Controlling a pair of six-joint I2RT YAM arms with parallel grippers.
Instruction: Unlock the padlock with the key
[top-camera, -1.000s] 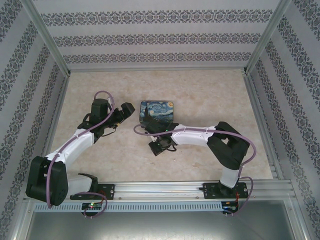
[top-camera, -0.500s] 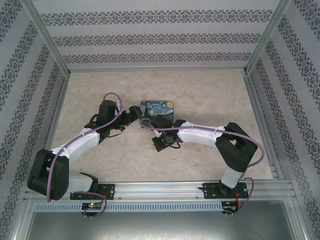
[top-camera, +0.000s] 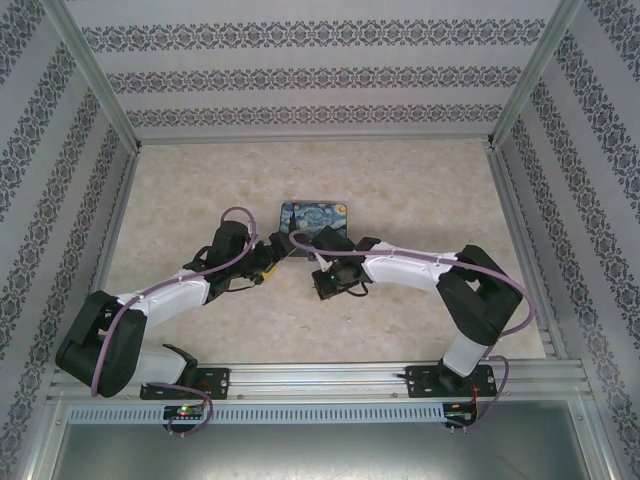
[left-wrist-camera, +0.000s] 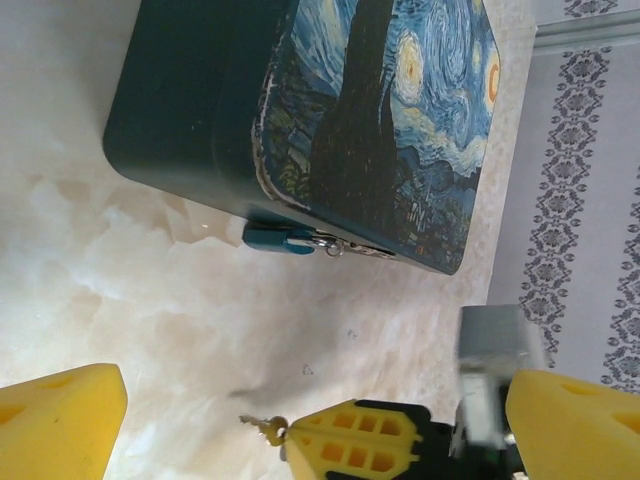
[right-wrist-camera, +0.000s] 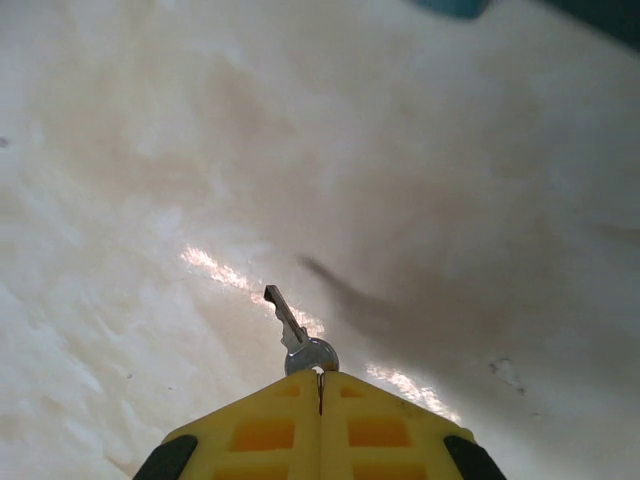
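Right gripper (right-wrist-camera: 320, 376) clamped shut on small silvery metal key (right-wrist-camera: 291, 333). Yellow fingers are pressed together, key head pinched at the tips, blade sticking out toward upper left of the right wrist frame over the pale marbled surface (right-wrist-camera: 150, 150).

Small blue padlock with silvery end (left-wrist-camera: 279, 238) sits mid-frame in the left wrist view, against the lower wall of the rectangular blue-and-yellow starry-night tin (left-wrist-camera: 390, 120). Its silvery end meets the tin's metal clasp, blue body pointing left. In the right wrist view a teal sliver of the padlock shows at the top edge, right of centre, well apart from the key tip, up and to its right.

Left gripper (left-wrist-camera: 315, 385) spread wide, yellow pads at the lower left and lower right corners. Padlock lies above the gap between them, apart from both. Right gripper's yellow fingers with the key come in at bottom centre of the left wrist frame, key below the padlock and slightly left, bare surface between.

Top view: tin near centre of the surface, both arms bent inward, wrists close together just below the tin's lower edge.
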